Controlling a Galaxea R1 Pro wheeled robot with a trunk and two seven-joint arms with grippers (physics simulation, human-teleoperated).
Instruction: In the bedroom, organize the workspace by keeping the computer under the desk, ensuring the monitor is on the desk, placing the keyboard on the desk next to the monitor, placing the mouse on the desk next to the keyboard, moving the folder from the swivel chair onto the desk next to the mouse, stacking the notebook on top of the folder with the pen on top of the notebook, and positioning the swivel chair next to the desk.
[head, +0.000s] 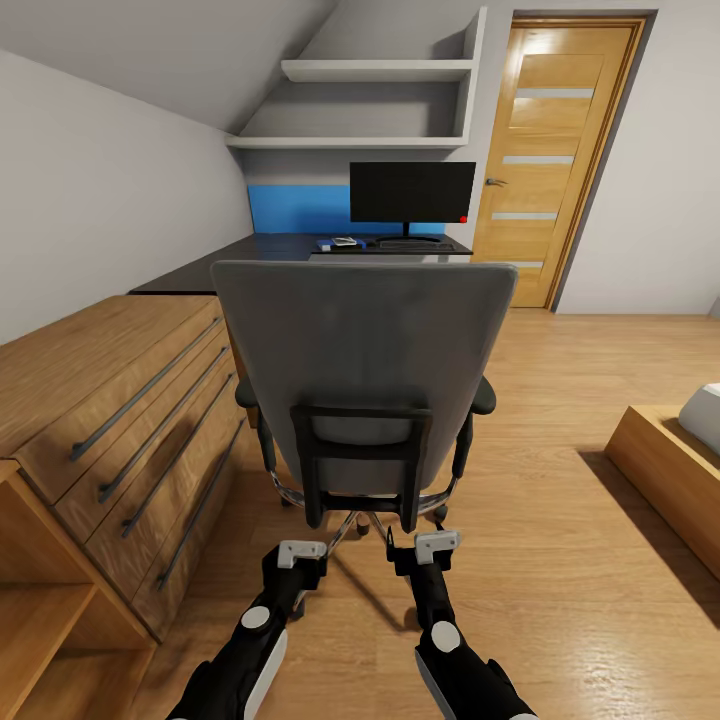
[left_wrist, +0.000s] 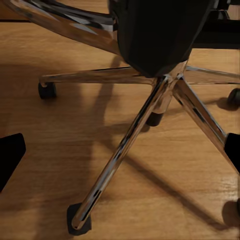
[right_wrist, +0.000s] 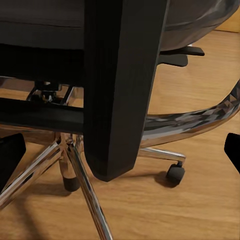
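The oak chest (head: 120, 420) sat left of the swivel chair (head: 360, 370), whose tall back hid most of the bench (head: 230, 255). Both the left gripper (head: 300, 553) and the right gripper (head: 437, 546) hung open just behind the chair. The monitor (head: 412, 195) stood beyond it; small stuff below was too tiny to make out. Wood floor (head: 560, 560), door (head: 555, 150) right of the chair.
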